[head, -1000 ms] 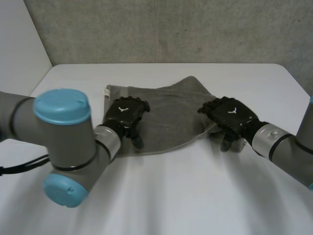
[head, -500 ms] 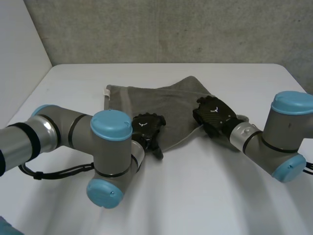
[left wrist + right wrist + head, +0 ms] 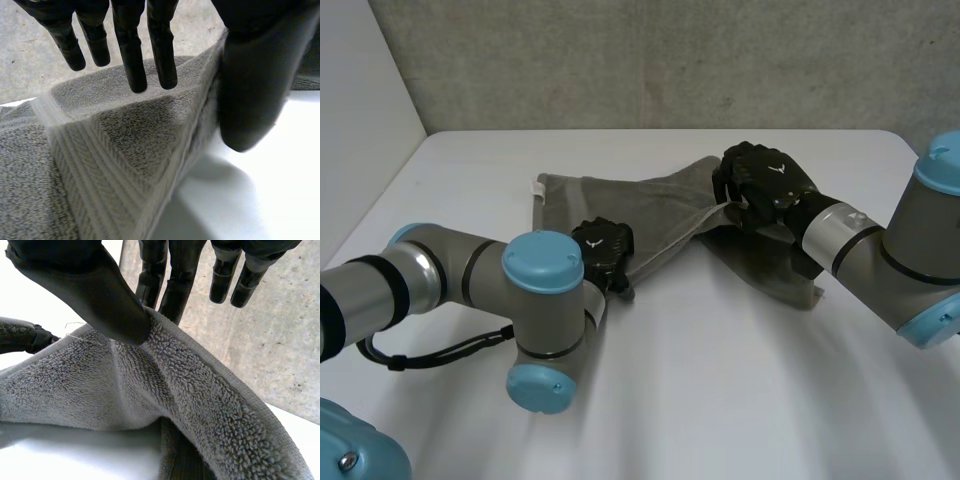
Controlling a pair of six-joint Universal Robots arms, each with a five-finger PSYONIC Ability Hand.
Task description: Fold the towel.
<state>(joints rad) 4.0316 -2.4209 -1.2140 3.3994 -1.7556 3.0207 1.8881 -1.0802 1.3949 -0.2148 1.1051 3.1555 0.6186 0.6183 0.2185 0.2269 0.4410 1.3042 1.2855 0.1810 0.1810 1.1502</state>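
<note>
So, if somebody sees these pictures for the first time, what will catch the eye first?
Probably the grey towel in the middle of the white table, one edge lifted and stretched taut between two black hands. The left hand pinches it at the near side, the right hand farther back, each holding cloth between thumb and fingers.

Desk (image 3: 720, 400): white, smooth and matt, with rounded far corners; a bare strip of it also lies under the left wrist view's cloth edge (image 3: 260, 200).
Back wall (image 3: 670, 60): rough, speckled grey, rising just behind the desk's far edge.
Side wall (image 3: 360, 120): plain white, left of the desk, meeting the back wall in a corner.
</note>
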